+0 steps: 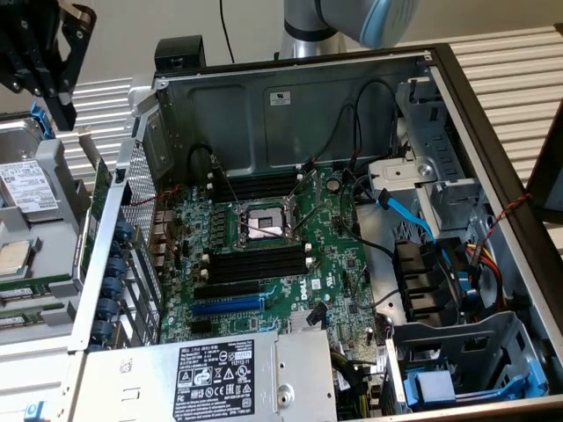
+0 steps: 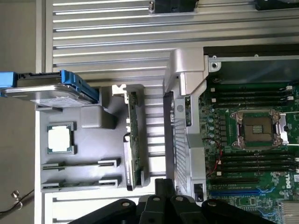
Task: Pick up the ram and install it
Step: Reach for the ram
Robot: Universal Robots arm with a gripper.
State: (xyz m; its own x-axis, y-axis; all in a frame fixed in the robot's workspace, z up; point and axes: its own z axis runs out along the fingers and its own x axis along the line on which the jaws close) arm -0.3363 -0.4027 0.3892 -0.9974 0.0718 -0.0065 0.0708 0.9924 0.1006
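Nearest me, power supply [image 1: 303,365] with black label [image 1: 215,380], print unreadable, ram [image 1: 35,287] lying in grey tray [image 2: 93,119] beside the case [image 1: 290,110], Dell motherboard [image 1: 264,255], my pincer [image 1: 60,110] closed, hovering above the tray, ribbed metal desk [image 1: 501,53], pale wall [image 1: 132,26] behind.

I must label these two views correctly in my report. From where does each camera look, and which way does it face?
Exterior view: above the open computer case, looking down at an angle onto the motherboard; the arm and gripper show at its top edge.
Wrist view: on the wrist, looking straight down on the grey tray; black gripper parts show.
Shared: motherboard, tray, ram sticks.
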